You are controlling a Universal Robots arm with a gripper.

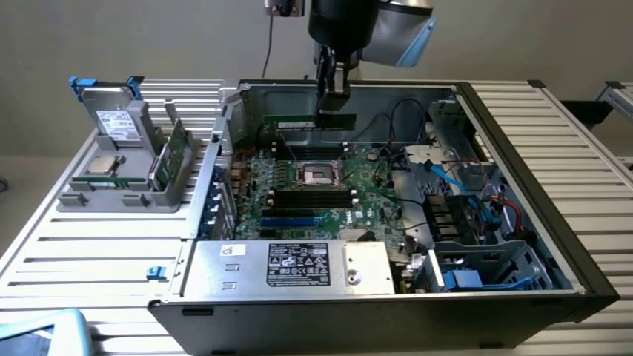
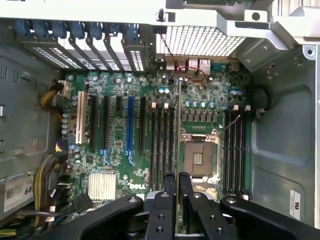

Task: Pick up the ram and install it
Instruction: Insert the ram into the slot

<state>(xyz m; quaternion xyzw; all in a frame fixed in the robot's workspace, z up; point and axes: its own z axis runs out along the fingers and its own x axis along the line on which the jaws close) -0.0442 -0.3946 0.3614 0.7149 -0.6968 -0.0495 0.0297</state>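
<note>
Ram [image 1: 311,121]: clamped edge-down in the closed gripper [image 1: 334,110]. Risk: jamming or bending is likely if it is misaligned with the memory slots [image 2: 161,145] beneath the fingers.

I read DELL on the motherboard [image 2: 115,145] and 68 on a white sticker [image 2: 18,192]; the label on the ram [image 1: 296,122] is too small to read.

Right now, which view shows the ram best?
Exterior view: the ram hangs broadside in the hand above the motherboard, full length visible. The wrist view shows the ram edge-on, a thin strip in the hand.
</note>
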